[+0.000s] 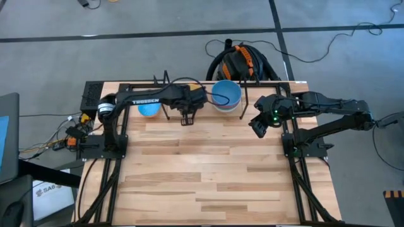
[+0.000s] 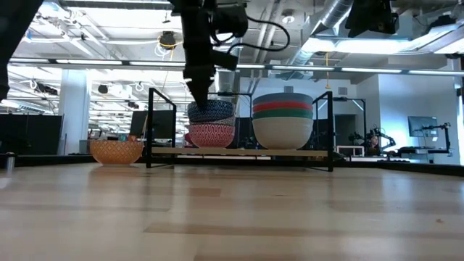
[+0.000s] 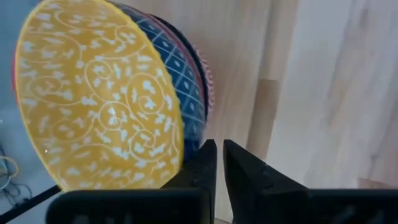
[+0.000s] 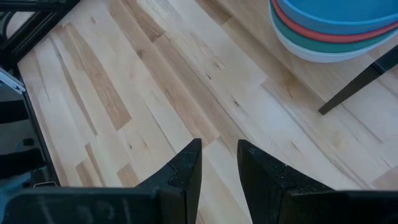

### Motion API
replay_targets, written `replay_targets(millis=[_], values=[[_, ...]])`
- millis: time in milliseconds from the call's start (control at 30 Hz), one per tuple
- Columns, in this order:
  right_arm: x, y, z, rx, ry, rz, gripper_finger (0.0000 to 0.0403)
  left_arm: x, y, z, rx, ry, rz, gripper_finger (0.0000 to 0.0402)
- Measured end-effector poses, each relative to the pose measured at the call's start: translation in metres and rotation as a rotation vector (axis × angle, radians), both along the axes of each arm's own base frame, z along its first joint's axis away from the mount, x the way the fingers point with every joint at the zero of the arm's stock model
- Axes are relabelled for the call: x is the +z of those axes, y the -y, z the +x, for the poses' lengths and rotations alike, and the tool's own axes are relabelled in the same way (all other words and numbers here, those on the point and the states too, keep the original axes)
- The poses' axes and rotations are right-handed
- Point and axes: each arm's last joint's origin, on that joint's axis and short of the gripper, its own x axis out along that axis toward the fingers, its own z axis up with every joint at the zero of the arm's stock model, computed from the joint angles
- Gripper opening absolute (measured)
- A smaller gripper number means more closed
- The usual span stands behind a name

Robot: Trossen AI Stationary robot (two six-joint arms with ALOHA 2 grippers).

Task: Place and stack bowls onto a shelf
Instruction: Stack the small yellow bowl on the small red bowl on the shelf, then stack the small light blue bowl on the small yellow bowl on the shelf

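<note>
The shelf [image 2: 330, 130] stands at the table's far edge. On it sit two stacks. One is a yellow scroll-patterned bowl [image 3: 93, 93] nested in a blue-white patterned bowl [image 2: 211, 111] on a pink patterned bowl [image 2: 211, 135]. The other [image 2: 283, 119] is white, green, red, with a blue bowl [image 1: 226, 94] on top. An orange patterned bowl, light blue inside [image 1: 149, 109], rests on the table left of the shelf. My left gripper [image 3: 219, 162] is shut beside the yellow bowl's near rim, with nothing between its fingers. My right gripper [image 4: 219, 162] hovers open and empty right of the shelf. My left gripper reaches in from the left, its shut fingers [image 3: 199, 171] close against the yellow bowl's rim [image 3: 180, 158]. Whether they touch it, I cannot tell.
Bare wooden table [image 1: 208, 170] spreads in front of the shelf. A black and orange vacuum cleaner stands beyond the far edge. A black box [image 1: 93, 94] sits at the far left corner. The arm-mount rails [image 1: 297, 176] run along both sides.
</note>
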Motion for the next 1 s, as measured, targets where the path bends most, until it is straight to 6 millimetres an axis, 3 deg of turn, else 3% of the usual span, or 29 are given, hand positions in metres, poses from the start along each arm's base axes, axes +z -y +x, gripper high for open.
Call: replay_targets(millis=[367,833,1000], values=[[0.000,-0.004,0.000,0.011,0.000,-0.021,0.0128,-0.004,-0.016,0.000,0.021,0.046,-0.078,0.0011],[0.000,-0.009,0.000,-0.003,0.005,-0.053,0.0128,-0.004,-0.006,0.004,0.033,0.087,-0.143,0.0011],[0.001,-0.013,0.000,-0.018,0.011,-0.064,0.0128,0.008,-0.001,-0.004,0.070,0.053,-0.046,0.0011]])
